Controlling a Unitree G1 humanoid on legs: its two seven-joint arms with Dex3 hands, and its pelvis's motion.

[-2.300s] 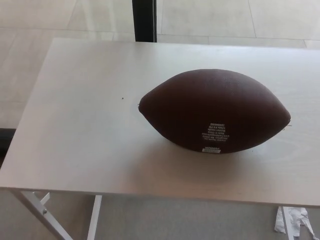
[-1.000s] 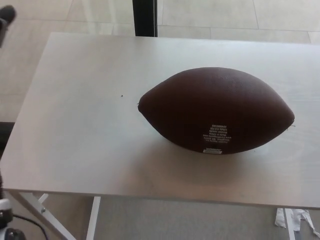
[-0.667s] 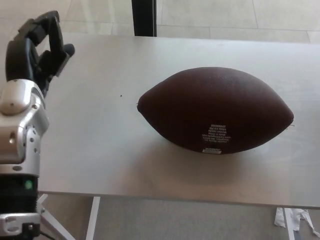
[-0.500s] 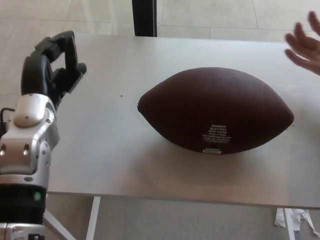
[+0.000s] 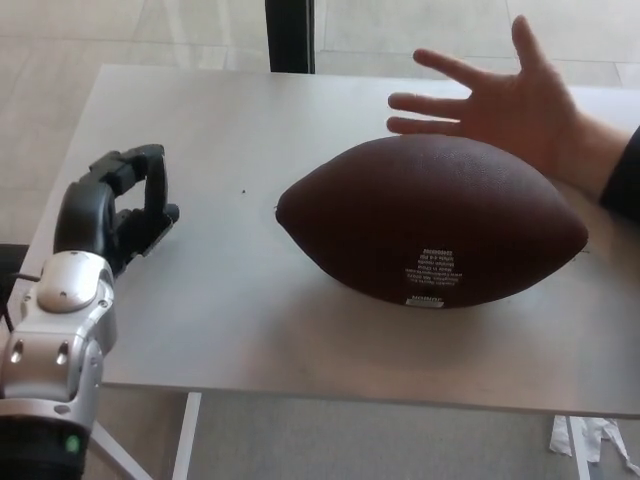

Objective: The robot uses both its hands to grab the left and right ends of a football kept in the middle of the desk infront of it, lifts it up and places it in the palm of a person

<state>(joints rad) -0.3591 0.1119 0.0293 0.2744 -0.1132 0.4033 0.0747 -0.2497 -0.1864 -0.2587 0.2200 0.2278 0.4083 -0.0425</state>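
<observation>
The brown football (image 5: 432,222) lies on its side right of the bench (image 5: 200,300) middle, small white print facing the near edge, with bare top open all the way to the left rim. The robot's left hand (image 5: 118,214) has come in over that left part, fingers curled but apart, holding nothing, well clear of the ball's left tip. A person's hand (image 5: 500,105) has reached in from the right since a moment ago, palm open and fingers spread, just behind the ball.

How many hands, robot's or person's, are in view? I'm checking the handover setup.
2. The robot's black left hand is left of the brown oval football; a person's open hand is behind it. The robot's right hand isn't visible.
</observation>
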